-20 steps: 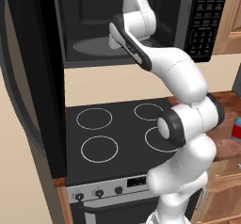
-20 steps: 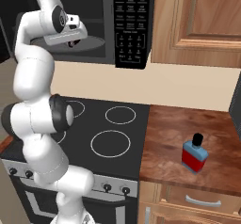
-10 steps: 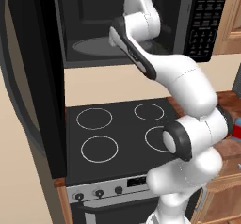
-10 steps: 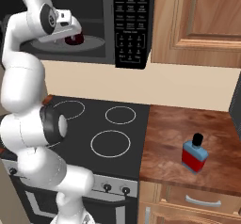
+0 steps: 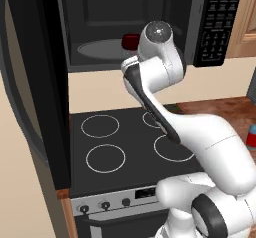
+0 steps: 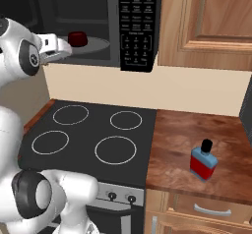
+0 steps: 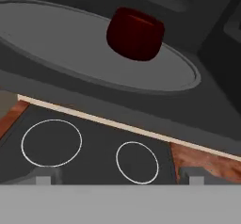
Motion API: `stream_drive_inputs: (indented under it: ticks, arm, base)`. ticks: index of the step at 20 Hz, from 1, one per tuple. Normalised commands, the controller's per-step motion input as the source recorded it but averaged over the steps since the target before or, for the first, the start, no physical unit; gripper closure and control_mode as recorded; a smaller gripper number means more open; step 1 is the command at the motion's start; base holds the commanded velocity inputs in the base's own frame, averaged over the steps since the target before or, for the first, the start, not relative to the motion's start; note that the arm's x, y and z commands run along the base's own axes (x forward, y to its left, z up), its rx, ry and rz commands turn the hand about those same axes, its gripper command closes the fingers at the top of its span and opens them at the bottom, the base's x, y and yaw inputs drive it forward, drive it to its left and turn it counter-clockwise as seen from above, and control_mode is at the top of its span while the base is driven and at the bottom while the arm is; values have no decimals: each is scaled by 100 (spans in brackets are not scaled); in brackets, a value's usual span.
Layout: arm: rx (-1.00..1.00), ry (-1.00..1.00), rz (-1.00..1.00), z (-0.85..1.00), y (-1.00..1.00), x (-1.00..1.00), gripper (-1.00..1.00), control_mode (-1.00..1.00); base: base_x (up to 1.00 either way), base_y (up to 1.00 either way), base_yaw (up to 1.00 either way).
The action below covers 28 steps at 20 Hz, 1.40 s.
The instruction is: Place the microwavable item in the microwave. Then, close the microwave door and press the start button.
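Observation:
The dark red mug [image 7: 135,34] stands upright on the grey turntable [image 7: 70,44] inside the open black microwave [image 5: 130,12], toward the turntable's right side. It also shows as the mug [image 6: 77,38] and, half hidden by my arm, the mug [image 5: 131,40]. The microwave door [image 5: 30,82] is swung wide open at the left. My gripper [image 7: 117,178] is open with nothing between its fingertips, and it hangs outside the cavity, below and in front of the mug. From the right, the gripper [image 6: 63,45] sits just left of the mug. The keypad panel [image 6: 138,21] is to the right of the cavity.
A black stovetop [image 6: 93,134] with several ring burners lies below the microwave. A blue-and-red container [image 6: 203,159] stands on the wooden counter [image 6: 197,130] to the right. Wooden cabinets [image 6: 211,16] hang above that counter.
My hand has drawn back out of the microwave cavity and dropped lower. The mug stays behind on the turntable, free of the fingers.

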Motion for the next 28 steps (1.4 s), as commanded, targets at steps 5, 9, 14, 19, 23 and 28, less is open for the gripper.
stream_drive_inputs:
  ticks: [5, 9, 14, 19, 23, 28]
  arm:
    - [-13, -1, 0, -37, 0, -21, -100, -100]
    - [-33, -29, 0, -5, 0, -95, -100, -100]
    - [-36, -21, 0, -5, 8, -70, -100, -100]
    - [-36, -20, 0, -5, 13, -60, -100, -100]
    - [-36, -16, 0, 0, 34, -71, -100, -100]
    - [-32, -13, 0, -4, 23, -61, -100, -100]
  base:
    - [0, 0, 0]
    - [0, 0, 0]
    - [0, 0, 0]
    - [0, 0, 0]
    - [0, 0, 0]
    - [0, 0, 0]
